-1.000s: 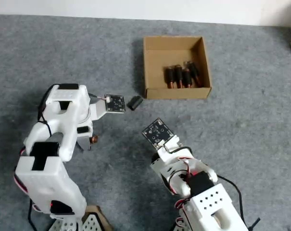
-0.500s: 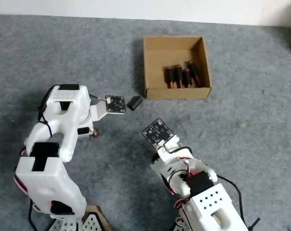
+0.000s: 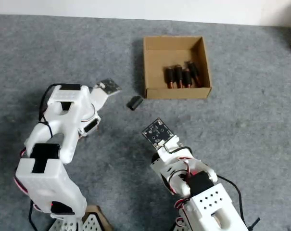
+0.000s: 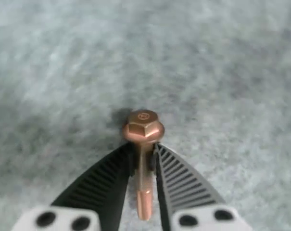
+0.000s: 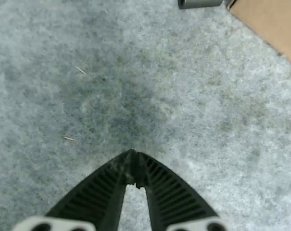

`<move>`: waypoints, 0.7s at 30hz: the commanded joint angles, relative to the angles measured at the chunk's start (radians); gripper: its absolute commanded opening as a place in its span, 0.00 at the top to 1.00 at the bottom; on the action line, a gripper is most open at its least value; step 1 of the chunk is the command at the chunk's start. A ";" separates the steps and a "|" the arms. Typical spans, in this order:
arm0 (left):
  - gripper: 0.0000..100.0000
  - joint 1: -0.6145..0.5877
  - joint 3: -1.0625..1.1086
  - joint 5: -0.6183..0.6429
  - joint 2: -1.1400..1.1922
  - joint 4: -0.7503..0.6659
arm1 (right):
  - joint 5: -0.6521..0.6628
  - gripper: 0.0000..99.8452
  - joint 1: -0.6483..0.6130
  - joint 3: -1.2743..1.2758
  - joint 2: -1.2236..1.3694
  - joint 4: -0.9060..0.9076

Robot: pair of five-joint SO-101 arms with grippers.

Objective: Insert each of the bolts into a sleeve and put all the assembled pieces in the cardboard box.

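My left gripper [image 4: 144,150] is shut on a copper bolt [image 4: 143,127], gripping the shank just behind the hex head, above grey carpet. From above, the left arm [image 3: 68,113] stands at the table's left and covers that bolt. A black sleeve [image 3: 134,102] lies on the carpet just off the front left corner of the cardboard box [image 3: 176,92], which holds several assembled pieces [image 3: 181,76]. My right gripper [image 5: 134,161] is shut with nothing in it, low over the carpet. The sleeve [image 5: 199,3] and a corner of the box [image 5: 275,24] lie ahead of it.
The right arm [image 3: 183,171] sits at the front centre, its wrist board [image 3: 157,132] a short way in front of the sleeve. Grey carpet [image 3: 241,134] stretches open to the right of the arms and behind the left arm.
The left arm has swung its wrist toward the back with the bolt in its gripper; the bolt, seen beside the arm earlier, is now hidden under it. The right arm has not moved.
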 commanded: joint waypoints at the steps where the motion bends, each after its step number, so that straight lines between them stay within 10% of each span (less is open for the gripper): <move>1: 1.00 -0.045 0.018 0.100 -0.139 -0.020 | 0.006 0.99 -0.008 -0.013 -0.005 -0.018; 21: 1.00 -0.240 0.449 0.517 -0.503 -0.212 | -0.336 0.99 -0.008 -0.097 0.105 -0.341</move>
